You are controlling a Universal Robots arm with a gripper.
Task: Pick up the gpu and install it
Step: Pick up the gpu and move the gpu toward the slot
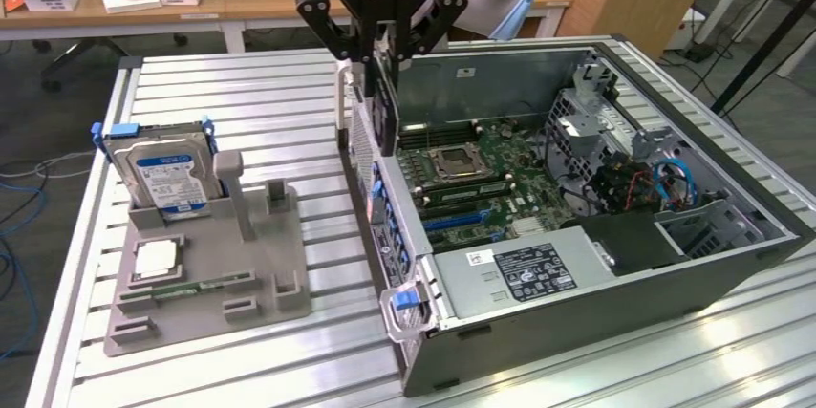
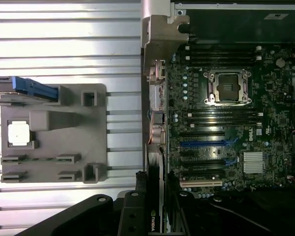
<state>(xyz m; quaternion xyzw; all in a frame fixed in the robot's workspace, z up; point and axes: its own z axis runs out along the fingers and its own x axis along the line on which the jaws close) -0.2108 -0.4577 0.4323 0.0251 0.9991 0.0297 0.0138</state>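
The hand [image 1: 382, 72] is cut by the exterior view's upper edge, its wrist out of frame. The gpu [image 2: 154, 216] it clamps shows at a steep slant in the exterior view, so its faces cannot be made out. In the wrist view most of it shows edge-on between the fingers and the picture's edge cuts the rest. The computer case [image 2: 160, 34] runs off the wrist view's edges. Print on the hard drive [image 1: 163, 174] label is too small to read. The tabletop [image 1: 255, 93] runs past the exterior view's lower edge.

A slatted aluminium worktop [image 1: 243, 93] carries two things, near each other but apart: a grey moulded parts holder [image 1: 179, 308] toward the exterior view's left, and an open computer case [image 1: 599, 317] toward its right.
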